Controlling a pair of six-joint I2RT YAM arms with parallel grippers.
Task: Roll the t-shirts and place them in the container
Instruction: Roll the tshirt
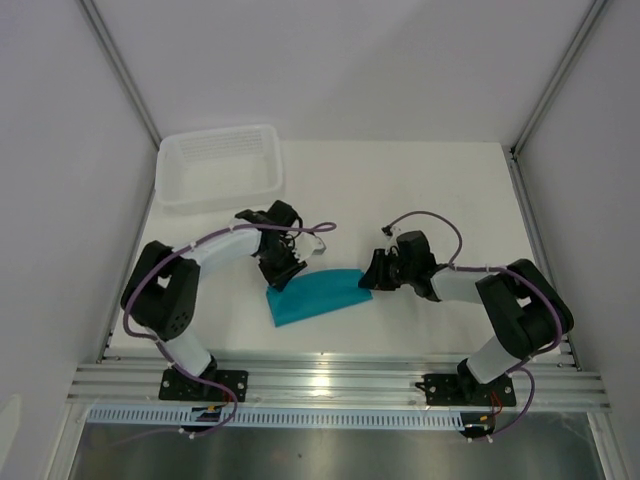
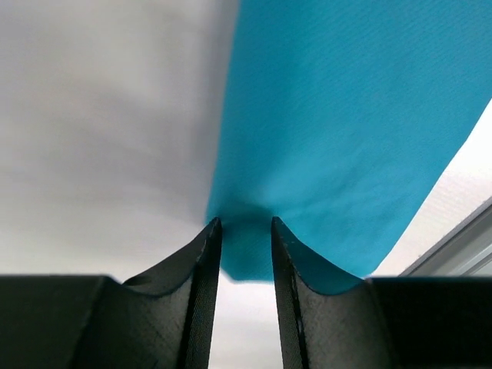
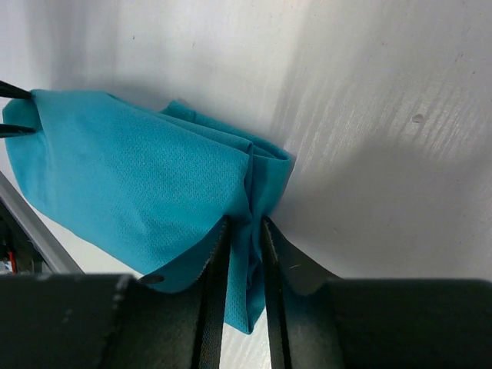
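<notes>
Right gripper — apparently tight — on t-shirt (image 1: 315,293)

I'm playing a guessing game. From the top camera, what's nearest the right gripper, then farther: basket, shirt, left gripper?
1. The shirt: pinched in the right gripper.
2. The left gripper: over the shirt's other end, leftward.
3. The basket: far-left corner.
</notes>
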